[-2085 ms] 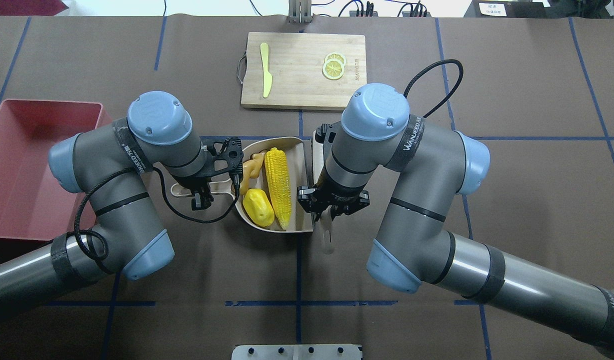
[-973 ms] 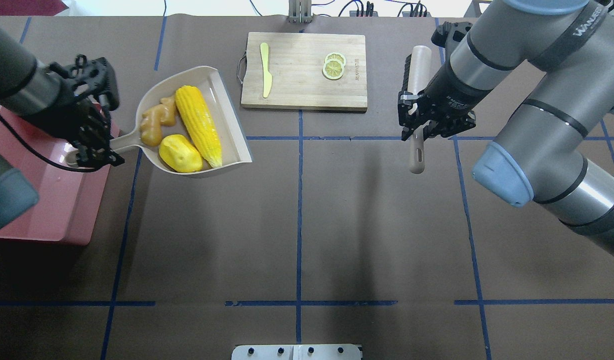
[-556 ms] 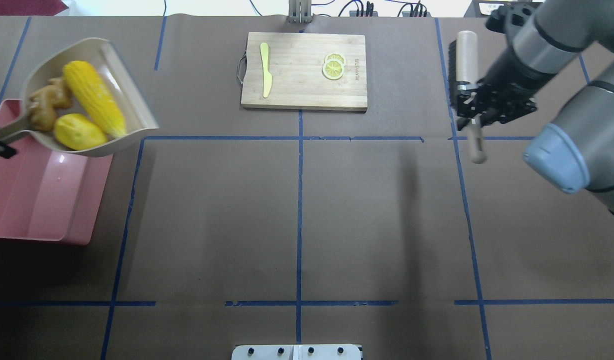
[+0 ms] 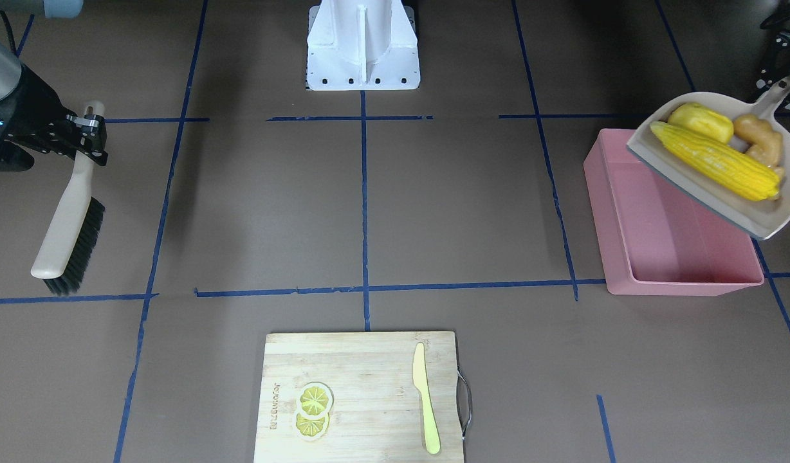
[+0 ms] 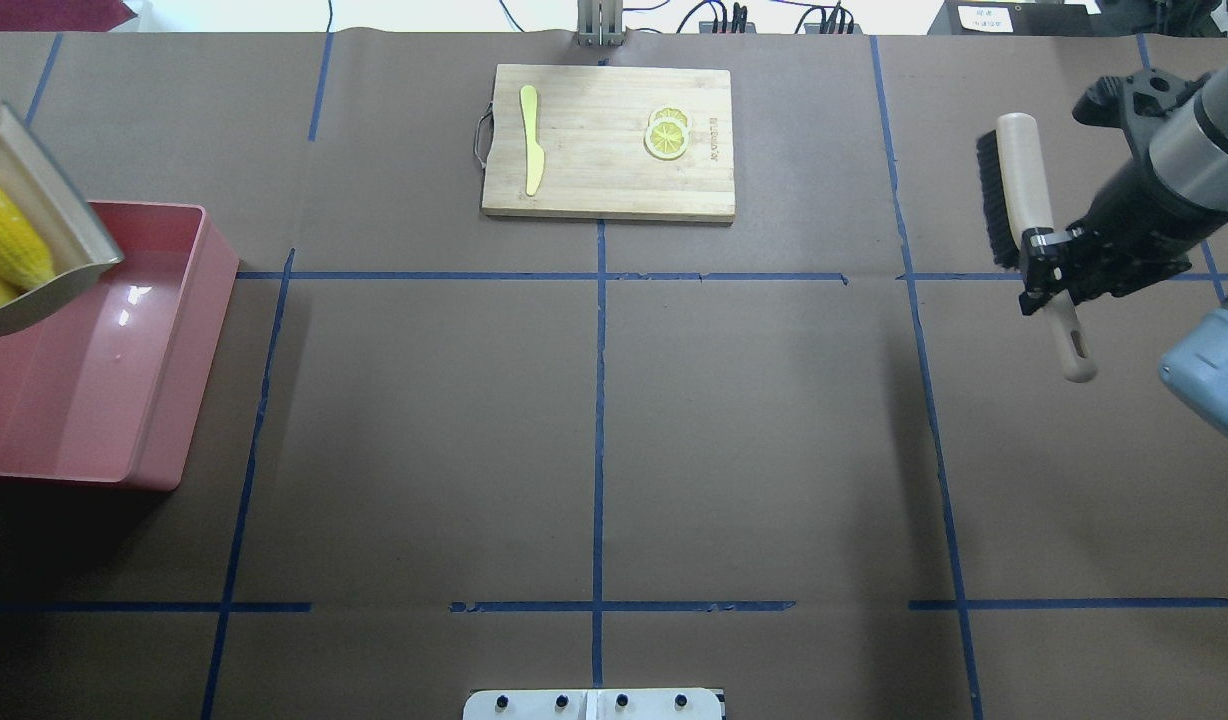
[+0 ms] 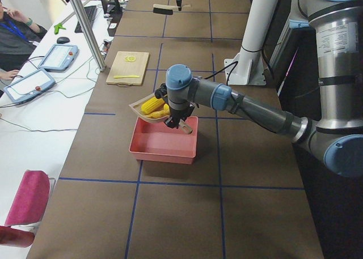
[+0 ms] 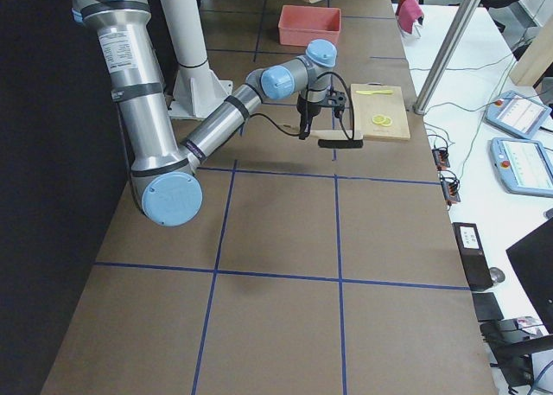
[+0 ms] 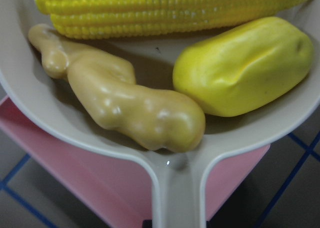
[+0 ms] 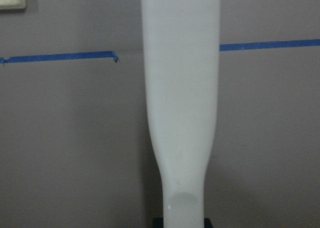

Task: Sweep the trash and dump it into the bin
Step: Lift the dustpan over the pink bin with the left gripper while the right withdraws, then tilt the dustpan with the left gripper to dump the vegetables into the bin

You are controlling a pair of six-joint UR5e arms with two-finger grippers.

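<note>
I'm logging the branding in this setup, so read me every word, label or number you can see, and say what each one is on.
On the cutting board: a small dark printed mark along the edge beside the lemon slices, too small to read.
On the white label beyond the table's far edge: print too blurred to read.
On the bin, dustpan and brush: no text visible.

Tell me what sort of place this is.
Probably a robotics lab, not a kitchen: a blue tape grid marks the table, teach pendants lie on a side bench, and the corn in the dustpan looks like a toy.
</note>
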